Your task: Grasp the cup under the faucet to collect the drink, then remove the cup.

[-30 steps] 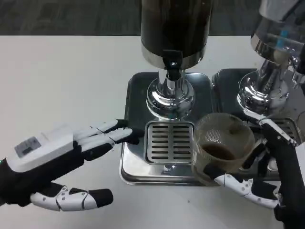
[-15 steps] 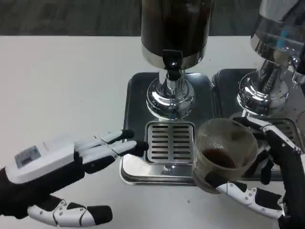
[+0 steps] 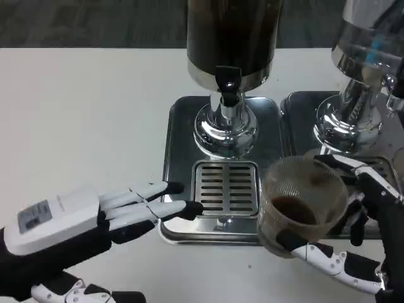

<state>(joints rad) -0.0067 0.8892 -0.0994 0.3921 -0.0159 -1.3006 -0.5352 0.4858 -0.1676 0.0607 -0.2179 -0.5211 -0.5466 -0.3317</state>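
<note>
A clear ribbed cup (image 3: 302, 203) with dark drink in its bottom hangs tilted at the right front corner of the drip tray, to the right of the faucet (image 3: 228, 85). My right hand (image 3: 363, 230) grips it, fingers wrapped around its right side and under it. The faucet sticks out of the dark drink dispenser (image 3: 231, 38) above the slotted grate (image 3: 225, 188). My left hand (image 3: 95, 218) hovers open with fingers stretched flat; its fingertips (image 3: 183, 207) are above the left front edge of the steel drip tray (image 3: 183, 126).
A second dispenser (image 3: 369, 57) with a chrome base stands at the right on its own tray (image 3: 297, 107), close behind my right hand. White table (image 3: 82, 113) stretches to the left and along the front.
My right hand has carried the cup slightly right and toward me. My left hand has moved toward me and a bit right above the tray's front left edge.
</note>
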